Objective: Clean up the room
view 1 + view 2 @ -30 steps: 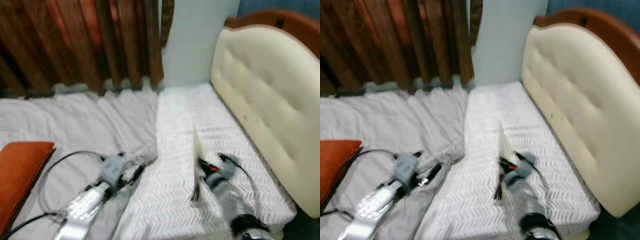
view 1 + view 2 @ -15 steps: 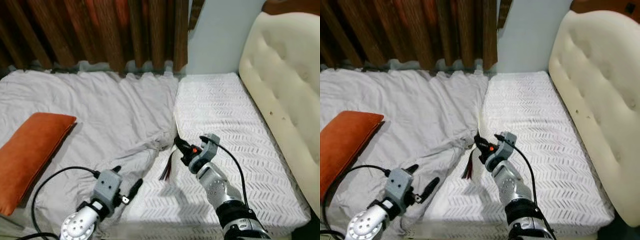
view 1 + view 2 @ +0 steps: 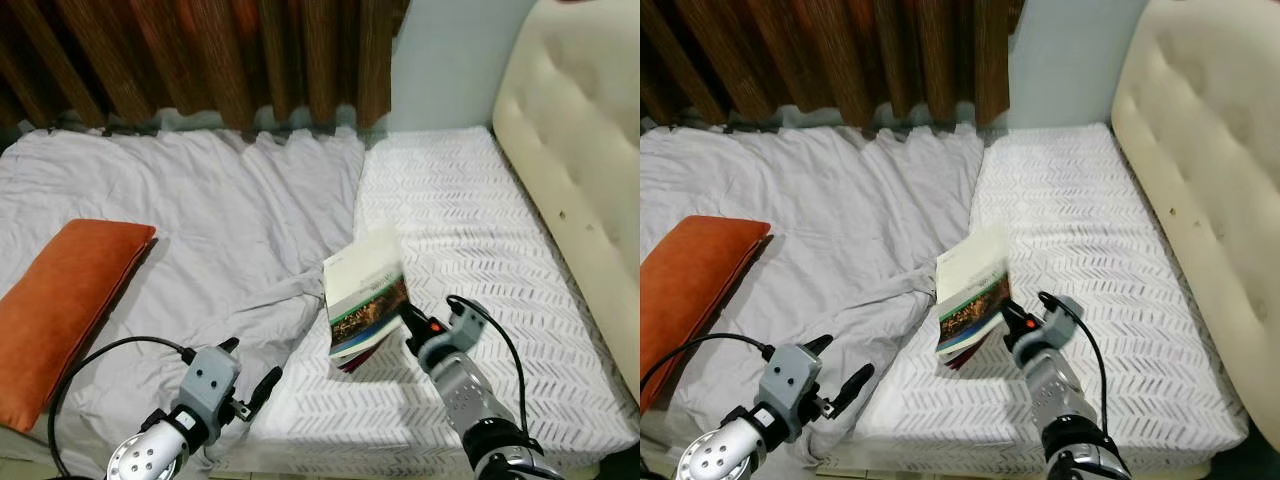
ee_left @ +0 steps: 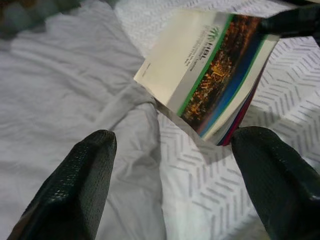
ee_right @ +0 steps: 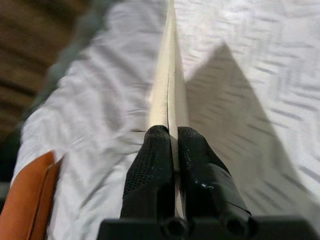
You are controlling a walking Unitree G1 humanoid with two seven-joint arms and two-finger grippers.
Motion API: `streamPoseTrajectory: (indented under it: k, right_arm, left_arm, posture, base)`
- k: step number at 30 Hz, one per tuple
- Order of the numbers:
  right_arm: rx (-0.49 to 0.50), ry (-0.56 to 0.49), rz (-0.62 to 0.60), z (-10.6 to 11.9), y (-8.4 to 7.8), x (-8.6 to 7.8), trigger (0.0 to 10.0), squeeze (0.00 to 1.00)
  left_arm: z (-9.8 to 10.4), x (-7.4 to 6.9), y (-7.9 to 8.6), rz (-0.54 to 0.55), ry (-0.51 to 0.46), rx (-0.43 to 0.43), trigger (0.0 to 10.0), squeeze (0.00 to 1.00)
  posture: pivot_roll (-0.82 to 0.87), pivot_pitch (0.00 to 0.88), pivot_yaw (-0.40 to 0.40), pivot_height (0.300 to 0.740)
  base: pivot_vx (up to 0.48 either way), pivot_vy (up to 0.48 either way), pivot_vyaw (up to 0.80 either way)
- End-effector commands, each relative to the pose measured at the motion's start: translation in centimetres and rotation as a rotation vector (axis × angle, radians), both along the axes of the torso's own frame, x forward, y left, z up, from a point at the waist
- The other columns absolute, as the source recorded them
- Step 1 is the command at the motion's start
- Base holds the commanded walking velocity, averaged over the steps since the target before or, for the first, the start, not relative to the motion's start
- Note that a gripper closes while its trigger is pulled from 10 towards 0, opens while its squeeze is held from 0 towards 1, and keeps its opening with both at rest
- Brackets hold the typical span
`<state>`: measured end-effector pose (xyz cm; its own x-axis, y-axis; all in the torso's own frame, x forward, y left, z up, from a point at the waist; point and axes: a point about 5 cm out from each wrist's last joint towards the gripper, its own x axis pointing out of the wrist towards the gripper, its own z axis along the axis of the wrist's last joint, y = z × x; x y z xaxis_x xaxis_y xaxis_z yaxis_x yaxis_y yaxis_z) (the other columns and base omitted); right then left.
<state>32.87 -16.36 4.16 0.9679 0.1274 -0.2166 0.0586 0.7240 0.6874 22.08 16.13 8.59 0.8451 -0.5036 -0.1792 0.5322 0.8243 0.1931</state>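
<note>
- My left gripper (image 3: 250,385) sits nearest me at about 7 o'clock, well above the grey blanket (image 3: 190,230). Its two fingers are spread apart with nothing between them.
- My right gripper (image 3: 408,322) is just past it at about 5 o'clock, fingers pinched tight on one edge of a magazine (image 3: 366,293).
- The magazine hangs in the air above the white mattress (image 3: 470,220), near the rumpled hem of the blanket, cover tilted up toward the head camera. I judge it clear of the bedding from the shadow under it, though I can't be sure its lower corner isn't brushing the sheet.
- Handling, as I read it: thin, light, glossy and floppy. Held by one edge, the pages fan and sag, and the slick cover could slide out of a pinch. I'd rather hold near the spine, where the sheets are bound and stiffest; an edge grip calls for slow, level moves.
- Further out at 9 o'clock an orange pillow (image 3: 70,300) lies on the blanket.
- At 2 o'clock the cream padded headboard (image 3: 580,150) runs along the mattress, and at 12 o'clock brown curtains (image 3: 200,60) hang behind the bed.
</note>
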Motion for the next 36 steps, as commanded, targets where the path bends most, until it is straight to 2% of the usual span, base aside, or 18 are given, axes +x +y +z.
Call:
streamPoseTrajectory:
  k: [1,3,5,6,8,9,10,14,15,18,23,26,30,33,36]
  right_arm:
    - [0.061,0.124,-0.044,-2.6,-0.2,-1.8,10.0,0.00]
    - [0.010,0.185,-0.085,-3.7,-1.4,-2.7,10.0,0.00]
    - [-0.052,0.199,-0.121,-3.9,-2.5,-3.0,10.0,0.00]
    - [-0.052,0.199,-0.121,-3.9,-2.5,-3.0,10.0,0.00]
    - [-0.112,0.192,-0.171,-3.4,-4.1,-2.8,10.0,0.00]
    - [-0.112,0.192,-0.171,-3.4,-4.1,-2.8,10.0,0.00]
    - [-0.159,0.186,-0.198,-3.0,-5.2,-2.6,10.0,0.00]
    - [-0.186,0.184,-0.212,-2.8,-5.8,-2.5,10.0,0.00]
    - [-0.231,0.178,-0.219,-2.3,-6.4,-2.3,10.0,0.00]
    - [-0.260,0.175,-0.230,-2.0,-6.9,-2.2,10.0,0.00]
    - [-0.218,0.185,-0.287,-1.8,-7.5,-2.1,10.0,0.00]
    - [-0.199,0.193,-0.296,-2.0,-7.5,-2.2,10.0,0.00]
    - [-0.219,0.223,-0.238,-2.5,-6.9,-2.5,10.0,0.00]
    - [-0.238,0.233,-0.221,-2.7,-6.9,-2.6,10.0,0.00]
    - [-0.238,0.243,-0.223,-3.0,-7.0,-2.9,10.0,0.00]
  left_arm:
    - [0.6,-0.4,0.0,-0.042,-0.005,-0.016,10.0,0.00]
    - [0.1,-0.6,-0.7,-0.106,-0.009,-0.008,10.0,0.00]
    - [-0.7,-0.5,-1.4,-0.150,-0.005,-0.014,10.0,0.00]
    - [-0.7,-0.5,-1.4,-0.150,-0.005,-0.014,10.0,0.00]
    - [-2.2,0.0,-2.2,-0.182,0.005,-0.017,10.0,0.00]
    - [-2.2,0.0,-2.2,-0.182,0.005,-0.017,10.0,0.00]
    - [-3.3,0.3,-2.8,-0.204,0.009,-0.003,10.0,0.00]
    - [-3.8,0.5,-3.1,-0.206,0.001,0.005,10.0,0.00]
    - [-4.6,0.9,-3.8,-0.214,-0.020,0.016,10.0,0.00]
    - [-5.4,1.2,-4.4,-0.242,-0.018,0.016,10.0,0.00]
    - [-5.8,2.2,-5.7,-0.275,-0.051,-0.001,10.0,0.00]
    - [-5.8,2.3,-5.7,-0.269,-0.064,-0.008,10.0,0.00]
    - [-6.0,2.0,-5.5,-0.255,-0.098,-0.011,10.0,0.00]
    - [-6.3,2.0,-5.4,-0.239,-0.101,-0.032,10.0,0.00]
    - [-6.1,2.0,-5.5,-0.181,-0.112,-0.118,10.0,0.00]
  posture:
    - [0.26,0.273,0.110,0.740]
    - [0.28,0.292,0.122,0.740]
    - [0.28,0.302,0.125,0.740]
    - [0.28,0.302,0.125,0.740]
    - [0.26,0.313,0.123,0.740]
    - [0.26,0.313,0.123,0.740]
    - [0.24,0.322,0.119,0.740]
    - [0.21,0.331,0.117,0.740]
    - [0.18,0.347,0.111,0.740]
    - [0.17,0.355,0.106,0.740]
    - [0.15,0.353,0.098,0.740]
    - [0.14,0.348,0.097,0.740]
    - [0.15,0.342,0.094,0.740]
    - [0.15,0.337,0.089,0.740]
    - [0.13,0.333,0.077,0.740]
  base:
    - [0.000,0.000,0.00]
    - [0.000,0.000,0.00]
    - [0.000,0.000,0.00]
    - [0.000,0.000,0.00]
    - [0.000,0.000,0.00]
    - [0.000,0.000,0.00]
    - [0.000,0.000,0.00]
    - [0.000,0.000,0.00]
    - [0.000,0.000,0.00]
    - [0.000,0.000,0.00]
    - [0.000,0.000,0.00]
    - [0.000,0.000,0.00]
    - [0.000,0.000,0.00]
    - [0.000,0.000,0.00]
    - [0.000,0.000,0.00]
